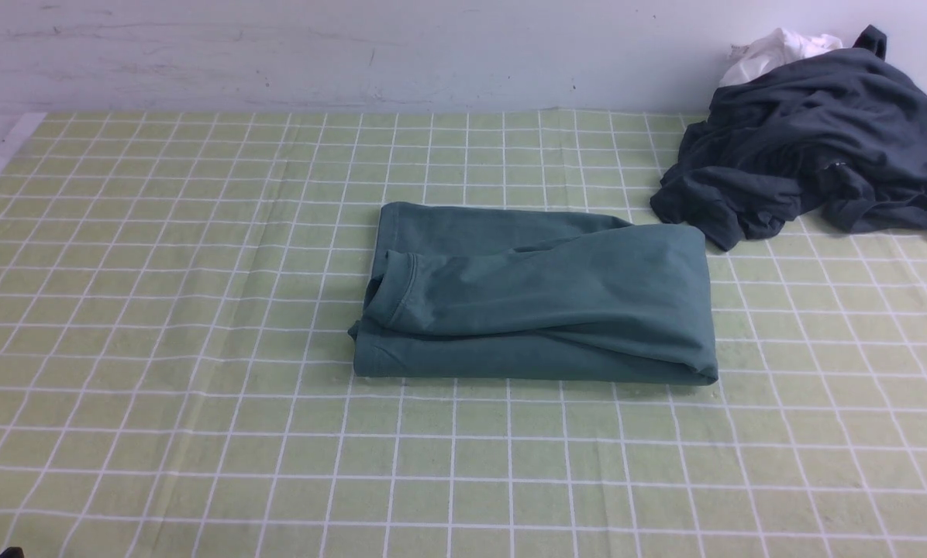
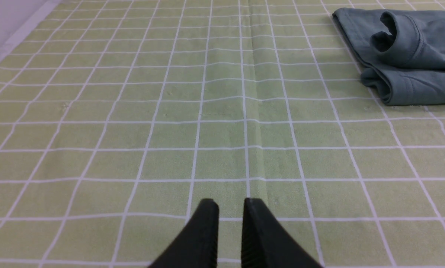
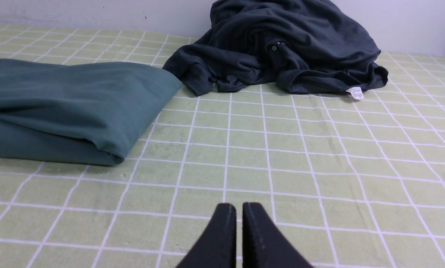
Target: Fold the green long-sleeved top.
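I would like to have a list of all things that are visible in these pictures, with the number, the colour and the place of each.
Top: one, teal-green, folded, near the middle of the table
Dark garment: one heap, charcoal, far right part of the table
White cloth: one, white, behind the dark garment
Label: one, white, at the near edge of the dark garment
Table cover: one, pale green with white grid lines, under the garments
Wall: one, pale, beyond the table
Left gripper: one, black, over the table cover, fingers slightly apart, empty
Right gripper: one, black, over the table cover, fingers slightly apart, empty
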